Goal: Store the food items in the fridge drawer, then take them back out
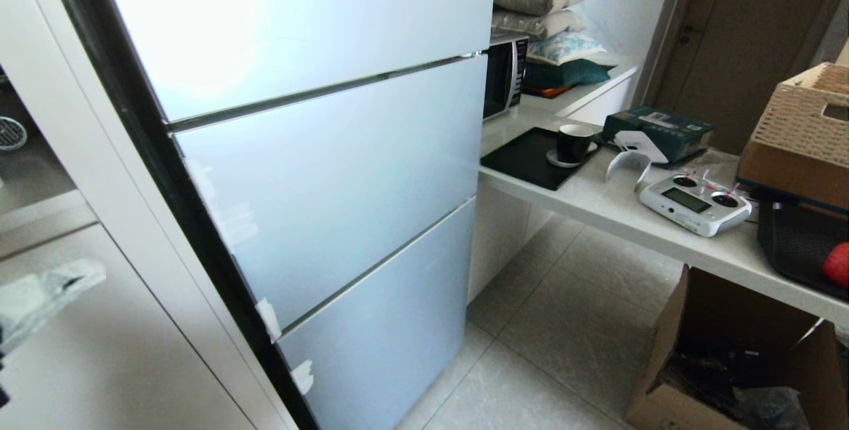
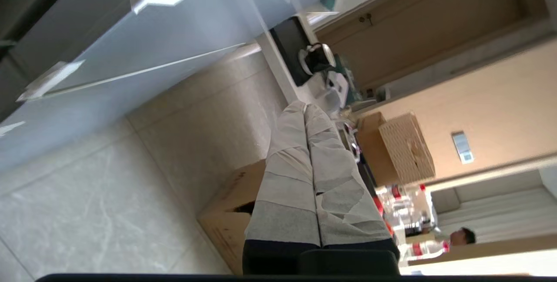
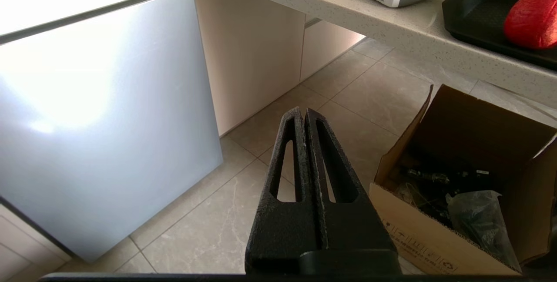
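The fridge [image 1: 318,171] stands shut, showing three frosted blue-grey fronts; the fridge drawer is hidden behind them. One food item, a red fruit [image 1: 838,264] [image 3: 531,18], lies on a black tray [image 3: 474,10] on the counter at the far right. My left gripper [image 2: 304,108], its fingers wrapped in white tape, is shut on nothing and hangs low beside the fridge's lower fronts. It shows as a pale blur at the head view's left edge. My right gripper [image 3: 303,112] is shut and empty, hanging over the floor tiles between the fridge and a cardboard box.
A white counter [image 1: 597,208] runs right of the fridge, carrying a white remote controller [image 1: 695,203], a black cup [image 1: 574,143], a wicker box [image 1: 802,131] and a microwave [image 1: 504,75]. An open cardboard box [image 1: 729,363] sits on the floor beneath. A person [image 2: 461,236] stands far off.
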Controlling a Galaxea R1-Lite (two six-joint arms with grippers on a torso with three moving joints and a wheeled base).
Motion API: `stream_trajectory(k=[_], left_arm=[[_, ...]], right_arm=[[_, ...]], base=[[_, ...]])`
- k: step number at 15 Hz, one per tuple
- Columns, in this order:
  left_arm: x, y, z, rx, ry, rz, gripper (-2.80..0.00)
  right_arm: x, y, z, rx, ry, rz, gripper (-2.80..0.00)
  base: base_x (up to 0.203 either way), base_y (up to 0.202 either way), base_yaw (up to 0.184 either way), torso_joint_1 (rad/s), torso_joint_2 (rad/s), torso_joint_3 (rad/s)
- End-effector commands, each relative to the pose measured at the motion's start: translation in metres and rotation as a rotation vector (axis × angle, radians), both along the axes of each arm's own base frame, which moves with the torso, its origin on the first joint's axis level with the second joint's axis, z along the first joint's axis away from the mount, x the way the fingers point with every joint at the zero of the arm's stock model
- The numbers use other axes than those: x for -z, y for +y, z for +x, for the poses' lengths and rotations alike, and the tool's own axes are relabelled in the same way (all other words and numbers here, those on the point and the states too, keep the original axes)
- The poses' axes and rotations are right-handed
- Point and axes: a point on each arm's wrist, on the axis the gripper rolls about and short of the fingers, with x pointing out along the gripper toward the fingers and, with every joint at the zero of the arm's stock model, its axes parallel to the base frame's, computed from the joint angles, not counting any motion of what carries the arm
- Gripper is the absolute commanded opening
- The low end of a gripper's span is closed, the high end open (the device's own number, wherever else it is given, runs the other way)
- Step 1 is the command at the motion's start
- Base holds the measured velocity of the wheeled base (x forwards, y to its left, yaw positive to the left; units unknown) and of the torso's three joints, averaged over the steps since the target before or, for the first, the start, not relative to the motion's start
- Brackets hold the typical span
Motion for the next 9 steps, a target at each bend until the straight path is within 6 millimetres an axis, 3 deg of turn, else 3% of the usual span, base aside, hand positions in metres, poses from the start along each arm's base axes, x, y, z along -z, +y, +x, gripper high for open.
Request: stream_trajectory(k=[1,4,9], left_arm=[[0.013,-0.001,0.044,0.002,0.109,-0.009,-2.8],[0.013,0.0,0.077,-0.03,0.086,-0.012,-2.8],[0.017,0.002,0.133,-0.247,-0.02,-0.006,-2.8]], right_arm=[[0.0,0.0,0.0,0.0,0.0,-0.002,-2.8],[0.0,0.0,0.0,0.0,0.0,-0.001,-2.8],[0.0,0.0,0.0,0.0,0.001,0.0,-2.8]], base=[[0.0,0.0,0.0,0.0,0.0,0.0],[0.0,0.0,0.0,0.0,0.0,0.0],[0.0,0.0,0.0,0.0,0.0,0.0]])
